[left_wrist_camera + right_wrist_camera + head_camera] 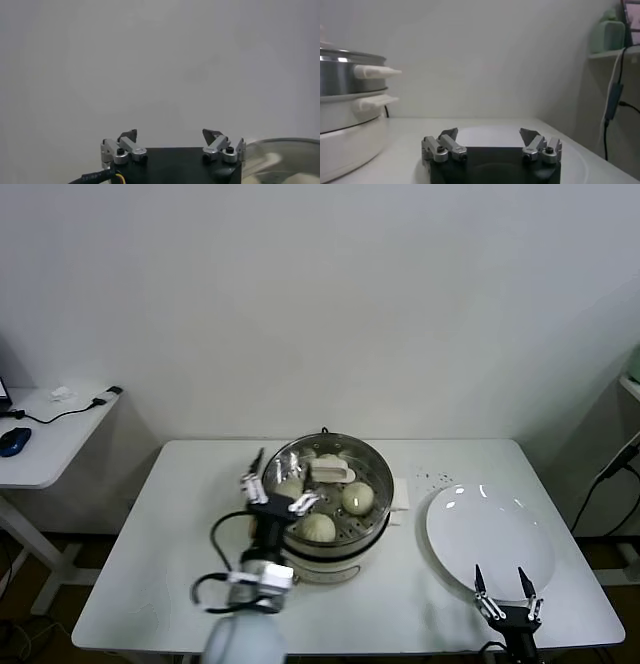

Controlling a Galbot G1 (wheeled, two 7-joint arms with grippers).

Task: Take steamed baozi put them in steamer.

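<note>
In the head view we see the round shiny stainless-steel steamer (pixel 325 494) on its white electric base, standing at the middle of the white rectangular counter (pixel 150 574), with small round cream-white steamed baozi (pixel 358 497) resting on its perforated tray; we count at least three clearly, and a fourth may sit at the far side, partly hidden. The flat white round plate (pixel 490 534) to the right carries no buns, so we judge the loading step essentially done and the task near its end. The left hand (pixel 278 489) moves fast, high above the table at the steamer's left, with its fingers spread and holding nothing; we judge it already well clear of the rim, with the buns under the closed glass lid. The right hand (pixel 503 589) waits at the near edge of the plate, open and empty. A white side desk (pixel 50 434) with a blue mouse (pixel 14 441) and a cable stands well apart at left. In the left wrist view the left hand (pixel 171 136) shows parted fingertips against a bare wall, with the steamer rim (pixel 285 150) in view at the right. In the right wrist view the right hand (pixel 490 136) is likewise open over the plate (pixel 490 135); the steamer (pixel 345 80), with its protruding white handles (pixel 375 72), stands near and would obstruct a sideways reach.
</note>
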